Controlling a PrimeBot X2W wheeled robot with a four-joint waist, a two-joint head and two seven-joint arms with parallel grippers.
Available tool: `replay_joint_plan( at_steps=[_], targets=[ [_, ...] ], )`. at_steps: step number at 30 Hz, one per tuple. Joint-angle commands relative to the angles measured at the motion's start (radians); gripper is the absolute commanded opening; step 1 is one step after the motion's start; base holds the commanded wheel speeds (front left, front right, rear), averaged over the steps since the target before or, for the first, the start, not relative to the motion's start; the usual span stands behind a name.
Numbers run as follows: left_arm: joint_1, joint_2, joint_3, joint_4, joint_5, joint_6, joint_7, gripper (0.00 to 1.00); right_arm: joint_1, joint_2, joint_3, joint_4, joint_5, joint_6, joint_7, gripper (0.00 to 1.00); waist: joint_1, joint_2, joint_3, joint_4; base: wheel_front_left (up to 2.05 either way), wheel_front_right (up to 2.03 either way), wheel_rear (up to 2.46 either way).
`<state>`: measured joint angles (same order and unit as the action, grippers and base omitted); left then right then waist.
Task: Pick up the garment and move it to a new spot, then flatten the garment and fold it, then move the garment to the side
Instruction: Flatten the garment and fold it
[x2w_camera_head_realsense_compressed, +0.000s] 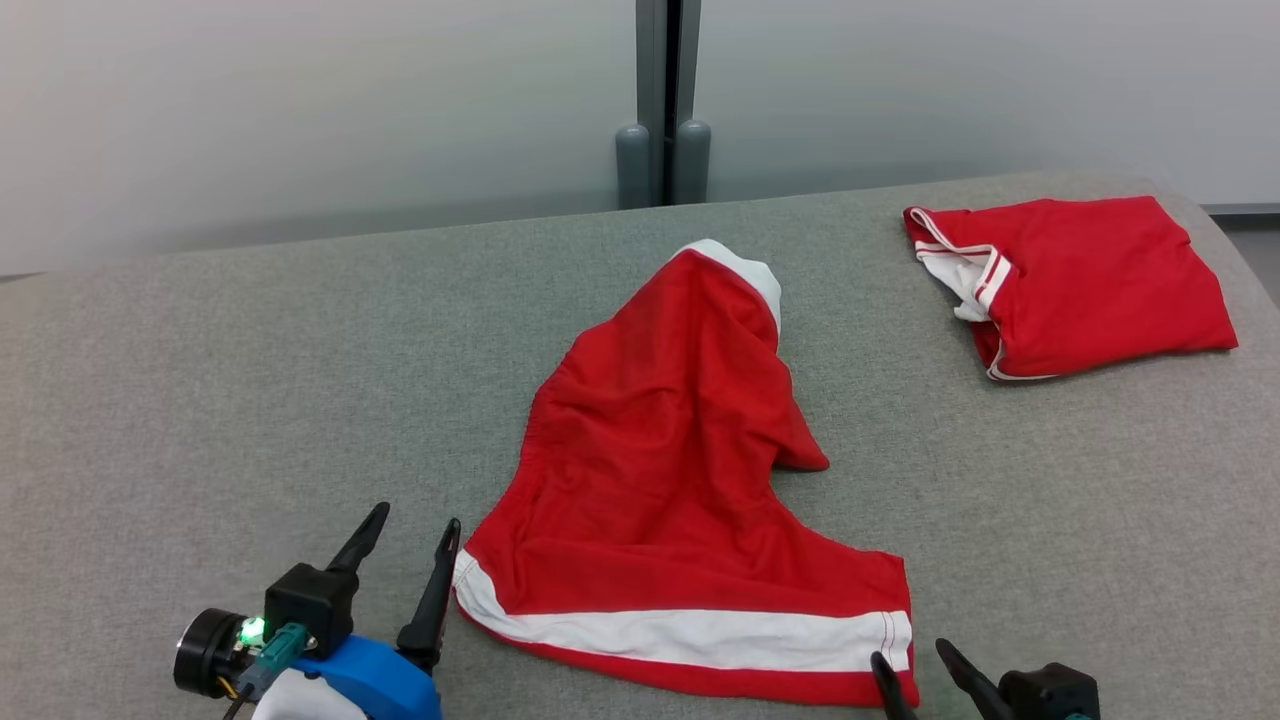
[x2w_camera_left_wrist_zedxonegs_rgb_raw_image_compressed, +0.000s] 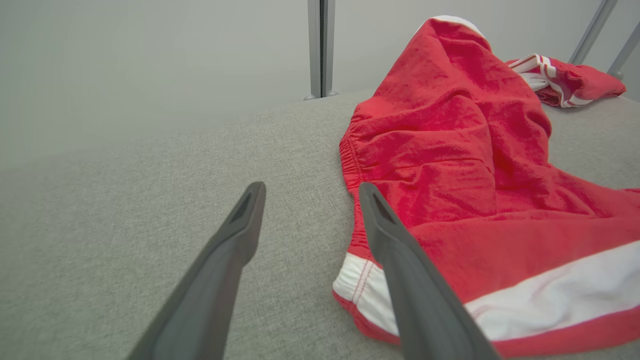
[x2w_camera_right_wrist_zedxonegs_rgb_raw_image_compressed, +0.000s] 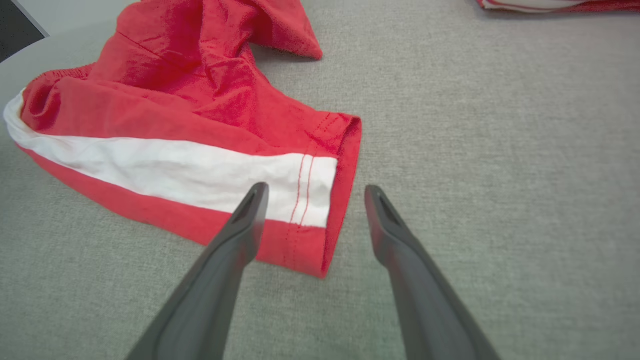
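Note:
The garment (x2w_camera_head_realsense_compressed: 660, 470) is a pair of red shorts with a white stripe, lying crumpled in the middle of the grey padded table (x2w_camera_head_realsense_compressed: 200, 400). Its striped hem runs along the near edge. My left gripper (x2w_camera_head_realsense_compressed: 412, 528) is open just left of the hem's left corner, its right finger close against the cloth (x2w_camera_left_wrist_zedxonegs_rgb_raw_image_compressed: 450, 150). Open too, my right gripper (x2w_camera_head_realsense_compressed: 910, 658) is at the hem's right corner, and the corner (x2w_camera_right_wrist_zedxonegs_rgb_raw_image_compressed: 320, 240) lies between its fingers in the right wrist view. Neither gripper holds anything.
A second red garment (x2w_camera_head_realsense_compressed: 1075, 285) with white trim lies folded at the far right of the table, also seen as a red garment (x2w_camera_left_wrist_zedxonegs_rgb_raw_image_compressed: 565, 80) in the left wrist view. A grey post (x2w_camera_head_realsense_compressed: 663, 110) stands behind the table against a pale wall.

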<state>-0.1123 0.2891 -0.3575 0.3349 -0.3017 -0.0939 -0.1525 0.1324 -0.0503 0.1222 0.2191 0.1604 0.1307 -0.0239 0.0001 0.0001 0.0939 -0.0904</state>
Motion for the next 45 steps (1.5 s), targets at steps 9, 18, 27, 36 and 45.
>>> replay_joint_plan(
  at_steps=[9,18,27,36,45],
  targets=[
    [-0.059,0.024,-0.091,0.105,-0.02,-0.03,0.012,1.0,-0.102,0.0,0.05,0.137,0.017,0.0,-0.056,1.0,-0.0001,-0.0001,0.022,-0.007,0.0,0.0,0.0],
    [-0.098,0.059,-0.201,0.143,-0.078,-0.039,0.033,1.0,-0.177,-0.007,0.096,0.246,0.04,0.0,-0.089,1.0,-0.0001,-0.0001,0.031,0.006,0.0,0.0,0.0],
    [-0.172,0.1,-0.325,0.183,-0.14,-0.037,0.048,1.0,-0.22,-0.017,0.148,0.304,0.071,0.0,-0.118,1.0,-0.0001,-0.0001,0.033,0.004,0.0,0.0,0.0],
    [-0.245,0.127,-0.441,0.234,-0.207,-0.037,0.059,1.0,-0.251,-0.02,0.193,0.344,0.094,0.0,-0.135,1.0,-0.0001,-0.0001,0.039,-0.016,0.0,0.0,0.0],
    [-0.276,0.119,-0.532,0.271,-0.271,-0.036,0.025,0.0,-0.273,-0.016,0.229,0.367,0.13,0.0,-0.177,0.0,-0.0001,-0.0001,0.029,-0.02,0.0,0.0,0.0]
  ],
)
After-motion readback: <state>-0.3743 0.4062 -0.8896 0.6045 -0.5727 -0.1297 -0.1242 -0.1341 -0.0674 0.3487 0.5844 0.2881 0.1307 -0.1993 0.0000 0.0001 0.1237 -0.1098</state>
